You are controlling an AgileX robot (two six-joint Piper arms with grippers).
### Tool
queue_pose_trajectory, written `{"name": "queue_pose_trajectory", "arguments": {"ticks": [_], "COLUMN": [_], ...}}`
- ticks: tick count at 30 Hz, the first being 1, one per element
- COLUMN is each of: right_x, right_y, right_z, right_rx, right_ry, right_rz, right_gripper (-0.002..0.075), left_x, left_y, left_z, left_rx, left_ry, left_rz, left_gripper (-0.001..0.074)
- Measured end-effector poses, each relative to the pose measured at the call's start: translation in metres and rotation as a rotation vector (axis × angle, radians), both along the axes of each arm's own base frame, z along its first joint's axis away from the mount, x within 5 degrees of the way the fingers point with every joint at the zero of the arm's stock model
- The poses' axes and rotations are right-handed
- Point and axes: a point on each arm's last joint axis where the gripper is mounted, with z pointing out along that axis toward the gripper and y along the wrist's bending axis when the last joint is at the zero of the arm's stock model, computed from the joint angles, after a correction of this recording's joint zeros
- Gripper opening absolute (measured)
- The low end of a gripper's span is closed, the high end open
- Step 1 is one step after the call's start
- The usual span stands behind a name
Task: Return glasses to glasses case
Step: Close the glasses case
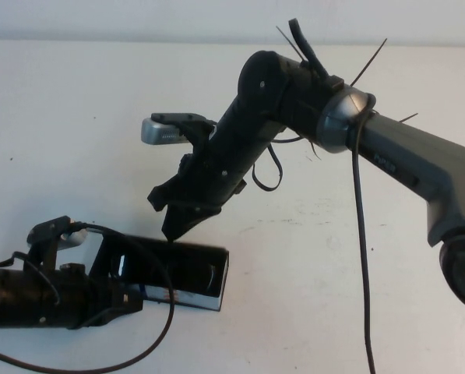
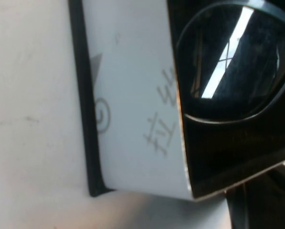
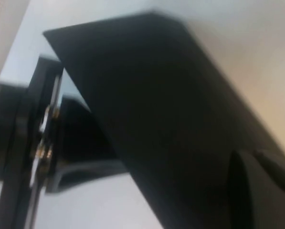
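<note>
Glasses [image 2: 233, 62] inside open black case [image 1: 187, 282]

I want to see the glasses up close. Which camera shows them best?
The left wrist view: one lens of the glasses shows at its upper right, lying in the glasses case. The high view shows them only dimly, near the left gripper, below the right gripper. The right wrist view shows only dark shapes.

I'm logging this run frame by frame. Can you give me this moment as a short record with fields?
glasses case: on the table, near the robot's left, lid up
glasses: inside the case, one lens visible in the left wrist view
left gripper: at the case's left end
right gripper: just above the case's rear edge, at the lid
task state: glasses in, lid not yet closed
</note>
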Motion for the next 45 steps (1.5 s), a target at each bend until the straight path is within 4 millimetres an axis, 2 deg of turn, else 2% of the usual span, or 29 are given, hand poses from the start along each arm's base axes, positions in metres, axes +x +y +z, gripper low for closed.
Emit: {"name": "queue_pose_trajectory", "arguments": {"ticks": [7,10,14,24,29,33,36,38,41,45], "right_x": [-0.031,-0.036,-0.038,-0.041,-0.041,-0.042,-0.045,-0.049,-0.058,-0.082], "right_y": [0.008,0.01,0.011,0.006,0.006,0.005,0.002,-0.003,-0.015,-0.044], "right_z": [-0.001,0.0,-0.002,-0.017,-0.017,-0.014,0.001,0.021,0.065,0.13], "right_rx": [-0.029,-0.039,-0.061,-0.114,-0.116,-0.112,-0.101,-0.085,-0.054,-0.024], "right_ry": [0.021,0.01,-0.004,0.025,0.02,0.016,-0.013,-0.055,-0.14,-0.273], "right_rz": [0.079,0.096,0.108,0.108,0.112,0.112,0.113,0.107,0.079,0.013], "right_gripper": [-0.0011,-0.0011,-0.0011,-0.0011,-0.0011,-0.0011,-0.0011,-0.0011,-0.0011,-0.0011], "left_x": [-0.003,-0.009,-0.023,-0.084,-0.122,-0.148,-0.163,-0.17,-0.178,-0.181], "left_y": [0.004,0.01,0.017,0.026,0.029,0.033,0.04,0.044,0.051,0.063], "left_z": [0.009,0.025,0.057,0.145,0.174,0.188,0.193,0.19,0.176,0.146], "left_rx": [0.053,0.124,0.189,0.184,0.159,0.167,0.199,0.206,0.213,0.237], "left_ry": [0.012,-0.007,-0.074,-0.477,-0.699,-0.856,-0.98,-1.044,-1.118,-1.189], "left_rz": [0.021,0.05,0.072,0.118,0.141,0.166,0.218,0.271,0.366,0.515], "left_gripper": [-0.0004,-0.0004,-0.0004,-0.0004,-0.0004,-0.0004,-0.0004,-0.0004,-0.0004,-0.0004]}}
